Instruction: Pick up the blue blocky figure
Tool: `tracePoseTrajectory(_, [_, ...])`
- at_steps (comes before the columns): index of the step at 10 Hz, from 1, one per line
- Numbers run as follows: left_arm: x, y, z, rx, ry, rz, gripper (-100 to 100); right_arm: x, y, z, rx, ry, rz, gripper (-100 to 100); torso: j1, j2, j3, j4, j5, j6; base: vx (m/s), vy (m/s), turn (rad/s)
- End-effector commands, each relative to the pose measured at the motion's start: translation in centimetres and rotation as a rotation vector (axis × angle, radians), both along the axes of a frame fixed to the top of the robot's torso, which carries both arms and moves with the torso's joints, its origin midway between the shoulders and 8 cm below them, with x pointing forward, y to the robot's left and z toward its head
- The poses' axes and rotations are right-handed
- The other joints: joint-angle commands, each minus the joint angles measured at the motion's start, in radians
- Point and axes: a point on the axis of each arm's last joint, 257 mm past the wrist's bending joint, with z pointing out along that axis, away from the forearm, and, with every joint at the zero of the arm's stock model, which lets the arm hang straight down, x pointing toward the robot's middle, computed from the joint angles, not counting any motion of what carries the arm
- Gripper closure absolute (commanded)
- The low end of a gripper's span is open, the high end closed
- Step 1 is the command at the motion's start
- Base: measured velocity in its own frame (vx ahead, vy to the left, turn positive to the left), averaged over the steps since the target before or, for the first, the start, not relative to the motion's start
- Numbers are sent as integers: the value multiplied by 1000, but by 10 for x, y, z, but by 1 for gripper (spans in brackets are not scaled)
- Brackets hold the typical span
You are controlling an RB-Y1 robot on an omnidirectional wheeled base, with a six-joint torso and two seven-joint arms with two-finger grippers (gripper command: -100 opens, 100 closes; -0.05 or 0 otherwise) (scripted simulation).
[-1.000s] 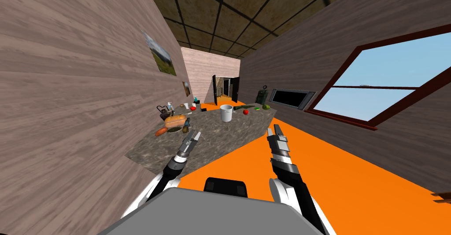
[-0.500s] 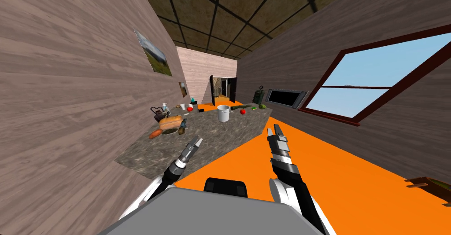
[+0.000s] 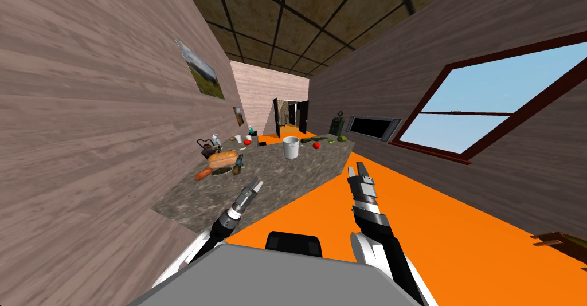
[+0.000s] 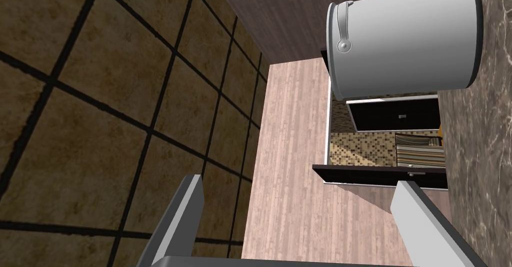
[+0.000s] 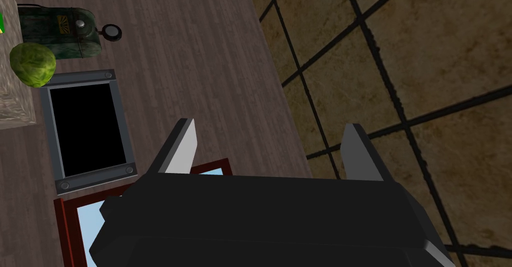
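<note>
left pincer spread over the mottled grey stone table, smooth white cylindrical bucket ahead. right pincer spread too, above the orange floor. small bluish blocky shape, likely the figure, sits beside the golden bread loaf, well apart from both.

One mottled surface fills the centre of the frame. It carries one white bucket, two red round fruits, one bread loaf, one green cabbage and one long dark green vegetable. Upper left, two framed pictures hang on the wall. On the right are one window and one dark framed panel. Lower centre are two pincers, the left pincer and the right pincer, with two fingers each.
</note>
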Motion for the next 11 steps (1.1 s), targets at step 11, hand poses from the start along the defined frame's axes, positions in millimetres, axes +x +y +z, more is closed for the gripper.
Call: tracePoseTrajectory(11, [-91, -4, -76, 141, 256, -157, -100, 0, 0, 0, 0, 0, 0, 0, -8, -4, -2, -1, -2, 0, 34, -82, 41])
